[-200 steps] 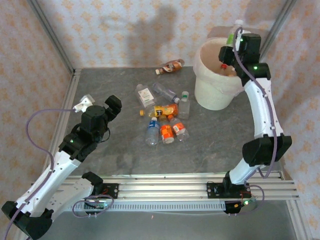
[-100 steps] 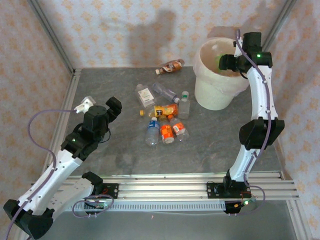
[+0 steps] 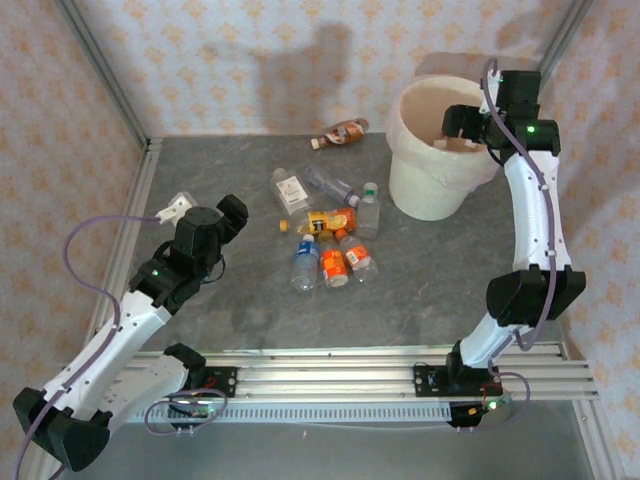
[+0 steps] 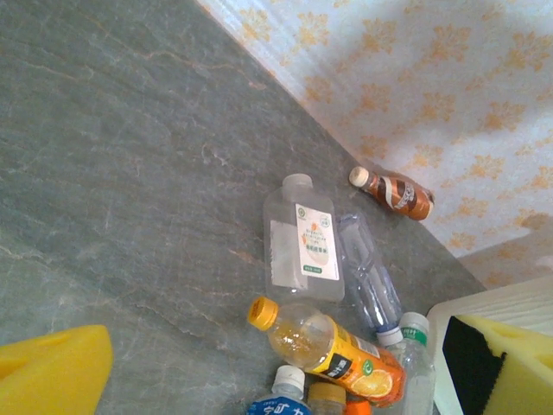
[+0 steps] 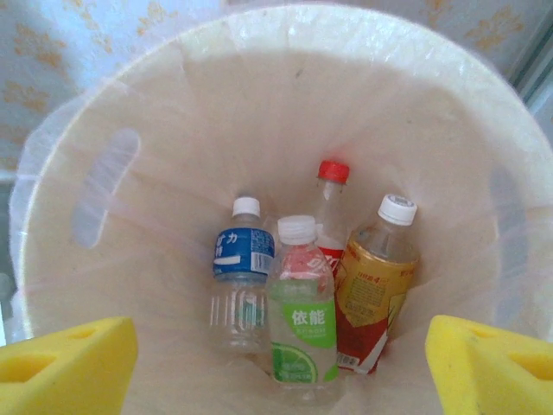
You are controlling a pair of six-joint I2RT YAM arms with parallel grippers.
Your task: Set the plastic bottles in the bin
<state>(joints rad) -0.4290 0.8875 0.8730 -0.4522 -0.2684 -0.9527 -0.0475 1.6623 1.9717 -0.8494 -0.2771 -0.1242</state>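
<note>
On the near left of the table [image 3: 250,310], the left gripper [image 3: 228,214] hovers high, its jaws spread fully wide with nothing between them, facing the loose heap of plastic bottles [image 3: 328,240] in the middle. From its wrist, an orange-labelled bottle [image 4: 333,346] lies nearest. Behind it is a flat clear bottle [image 4: 302,246] with a white label, just beside a crumpled clear bottle [image 4: 367,281]. Farther back, a brown bottle [image 3: 340,132] lies alone by the wall.

At the far right, the right gripper [image 3: 455,125] hangs over the bin [image 3: 420,195], jaws wide apart and empty. Four bottles rest in the bottom, among them a green-labelled bottle [image 5: 302,320].

The drop looks done, so the job now is a clean exit. That arm should rise straight up until its pads clear the rim and the thin bag [image 5: 104,186], then swing back. For the next pick, the flat bottle at the heap's edge seems safest, gripped across its narrow sides, since the round ones may roll.
</note>
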